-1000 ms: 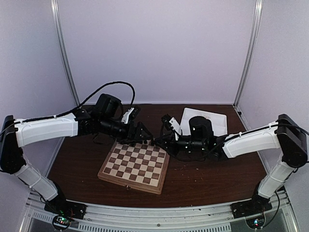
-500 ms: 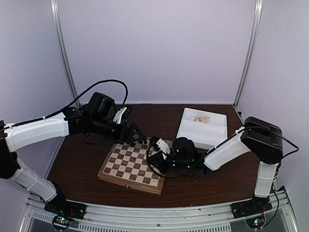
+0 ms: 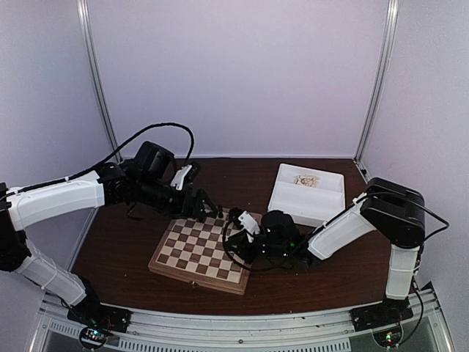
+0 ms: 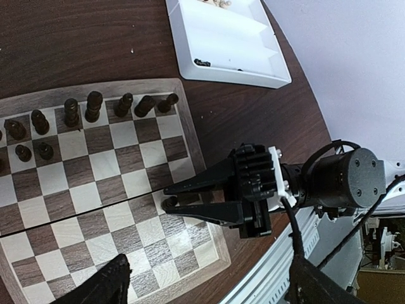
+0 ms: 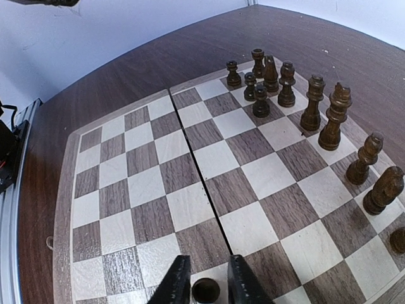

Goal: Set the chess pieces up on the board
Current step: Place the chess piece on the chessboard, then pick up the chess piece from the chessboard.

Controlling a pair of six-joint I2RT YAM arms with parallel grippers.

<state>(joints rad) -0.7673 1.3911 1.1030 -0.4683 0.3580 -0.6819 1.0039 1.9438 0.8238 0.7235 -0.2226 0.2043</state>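
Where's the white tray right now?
In the top view, the white tray sits at the far right of the table, just past the far right corner of the board.

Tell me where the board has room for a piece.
Bare: the centre and near half of the board, up to the dark pieces lining the far edge. Crowded: that far edge, and the right edge where the right gripper has just let go of a piece.
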